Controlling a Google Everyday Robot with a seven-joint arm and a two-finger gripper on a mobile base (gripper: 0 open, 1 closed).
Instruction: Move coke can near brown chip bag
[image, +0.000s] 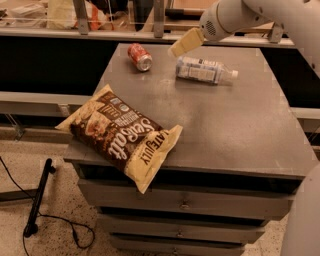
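Note:
The coke can (139, 56) lies on its side at the far left of the grey cabinet top (235, 130). The brown chip bag (121, 134) lies flat at the front left corner and overhangs the front edge. My gripper (184, 43) hangs above the far middle of the top, on a white arm coming in from the upper right. It is to the right of the can and a little above it, apart from it, and nothing shows in it.
A clear plastic bottle (204, 70) with a pale label lies on its side just right of the can, below the gripper. Drawers (185, 202) fill the cabinet front. A black stand and cable (39, 200) lie on the floor at left.

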